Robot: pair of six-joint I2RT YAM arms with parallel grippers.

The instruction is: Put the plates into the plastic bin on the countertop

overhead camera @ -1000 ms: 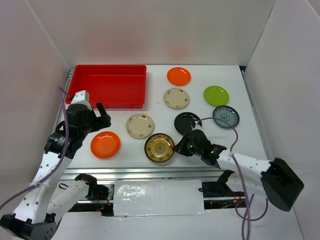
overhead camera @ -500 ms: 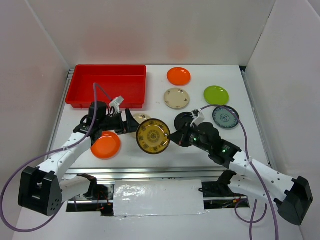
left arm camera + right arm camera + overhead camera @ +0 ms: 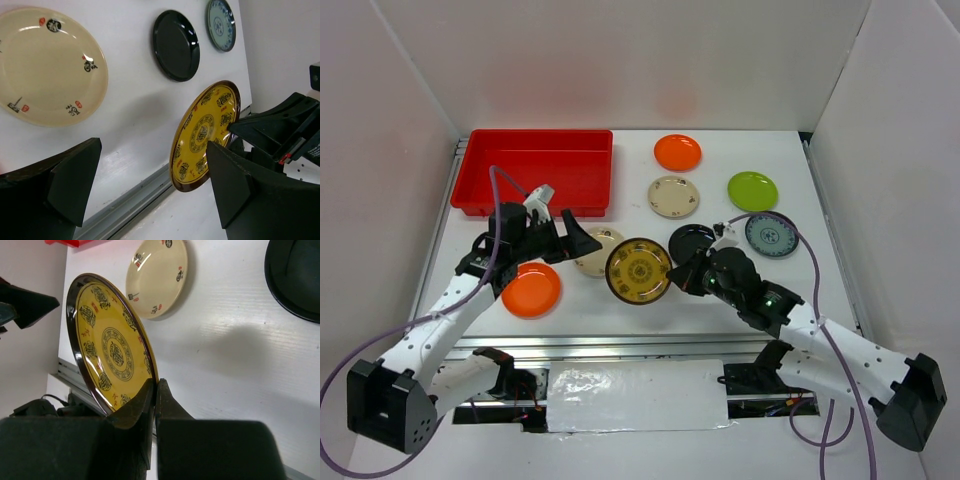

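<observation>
My right tool (image 3: 155, 386) pinches the glossy brown-gold plate (image 3: 112, 347) by its rim, tilted above the white counter (image 3: 760, 150); both wrist views show the pinch. My left tool (image 3: 155, 182) gapes wide nearby. The red plastic bin (image 3: 535, 165) sits far-left.

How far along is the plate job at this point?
Done: nothing; the red bin is empty. In hand: the right gripper is shut on the rim of the brown-gold plate, holding it tilted off the countertop toward the open left gripper. Left: all eight; seven plates lie on the countertop.
</observation>
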